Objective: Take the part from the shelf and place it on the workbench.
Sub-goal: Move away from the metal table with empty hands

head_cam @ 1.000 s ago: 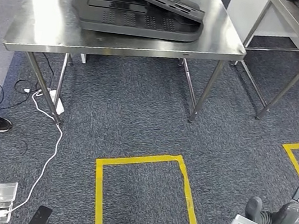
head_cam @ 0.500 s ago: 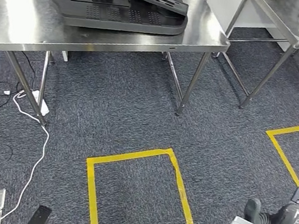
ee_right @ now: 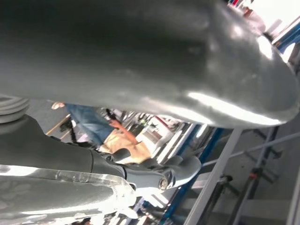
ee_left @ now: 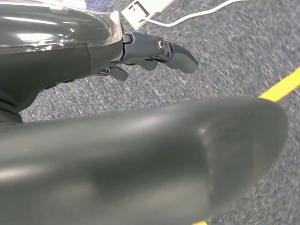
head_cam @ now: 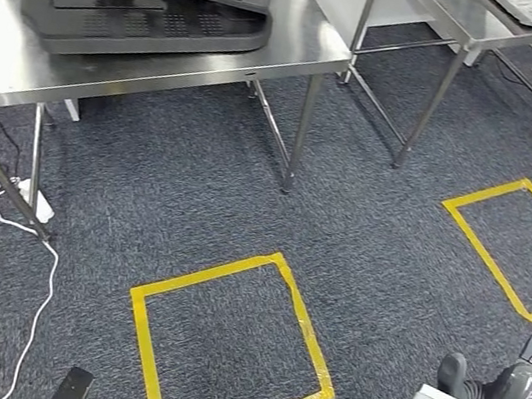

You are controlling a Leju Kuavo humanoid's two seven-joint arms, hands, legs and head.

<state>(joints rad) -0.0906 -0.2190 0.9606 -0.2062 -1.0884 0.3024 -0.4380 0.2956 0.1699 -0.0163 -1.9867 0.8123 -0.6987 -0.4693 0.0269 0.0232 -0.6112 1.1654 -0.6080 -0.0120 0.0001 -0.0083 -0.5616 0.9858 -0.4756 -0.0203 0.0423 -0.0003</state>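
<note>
Both hands empty, the robot is not yet at the shelf.

The right hand (head_cam: 524,387) is hanging low with fingers straight and apart, holding nothing; the left hand (ee_left: 155,49) is also stretched out and empty. Dark parts (head_cam: 147,14) are lying on the workbench (head_cam: 291,21), near its front edge. I judge the fetching step is in hand; next, finding the shelf.

We see open carpet (head_cam: 247,207) ahead; the steel workbench's (head_cam: 8,68) legs and a white cable (head_cam: 41,296) stand left.
</note>
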